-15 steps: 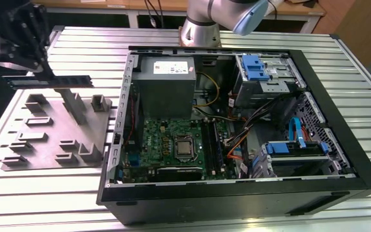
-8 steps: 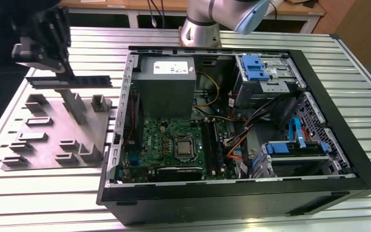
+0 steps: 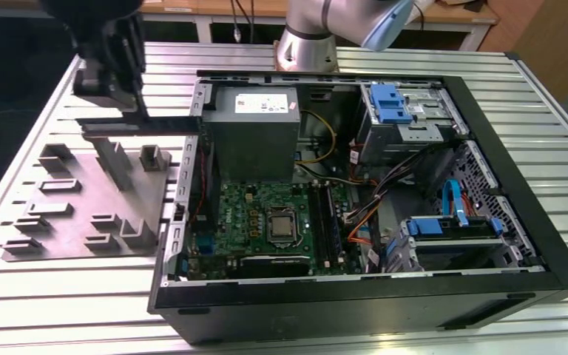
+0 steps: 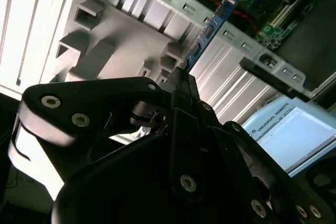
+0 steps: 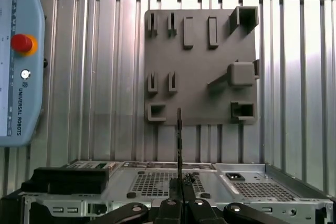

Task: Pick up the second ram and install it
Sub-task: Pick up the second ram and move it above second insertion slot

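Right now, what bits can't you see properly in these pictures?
The second ram, second wrist view: its held end is hidden behind the gripper.
The second ram, first wrist view: edge-on, so its flat face is hidden.
Slots on the motherboard, exterior view: too small and dark to tell which are filled.
The pendant, first wrist view: cut off by the picture's edge.

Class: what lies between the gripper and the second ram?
Nothing. The gripper has its jaws shut directly on the ram, as seen in the first wrist view.
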Available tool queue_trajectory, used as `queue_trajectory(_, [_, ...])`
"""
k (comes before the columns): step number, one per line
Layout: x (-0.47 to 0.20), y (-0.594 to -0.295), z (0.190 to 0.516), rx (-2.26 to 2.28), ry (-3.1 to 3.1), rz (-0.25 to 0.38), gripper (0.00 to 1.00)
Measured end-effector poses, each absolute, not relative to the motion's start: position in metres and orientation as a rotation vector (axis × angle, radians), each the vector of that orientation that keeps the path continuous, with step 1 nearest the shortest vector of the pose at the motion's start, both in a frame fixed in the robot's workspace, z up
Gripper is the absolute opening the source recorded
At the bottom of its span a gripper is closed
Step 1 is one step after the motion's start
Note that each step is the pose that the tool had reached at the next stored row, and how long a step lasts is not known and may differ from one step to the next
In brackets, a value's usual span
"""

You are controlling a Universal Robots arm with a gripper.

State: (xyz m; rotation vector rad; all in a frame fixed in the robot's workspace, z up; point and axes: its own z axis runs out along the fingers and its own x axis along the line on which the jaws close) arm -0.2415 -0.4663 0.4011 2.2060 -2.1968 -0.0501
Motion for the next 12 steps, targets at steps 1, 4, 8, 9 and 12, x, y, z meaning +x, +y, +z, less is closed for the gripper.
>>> queue_trajectory(1, [-0.237, -0.466, 0.401, 2.206, -2.197, -0.05, 0.11])
queue_trajectory(4, [-0.223, -0.466, 0.401, 2.206, -2.197, -0.05, 0.11])
queue_trajectory(8, [-0.205, -0.466, 0.4, 2.206, -2.197, -0.05, 0.11])
queue_trajectory(9, [-0.2, -0.466, 0.4, 2.206, -2.197, -0.05, 0.11])
queue_trajectory(12, [-0.187, -0.466, 0.4, 2.206, -2.197, -0.05, 0.11])
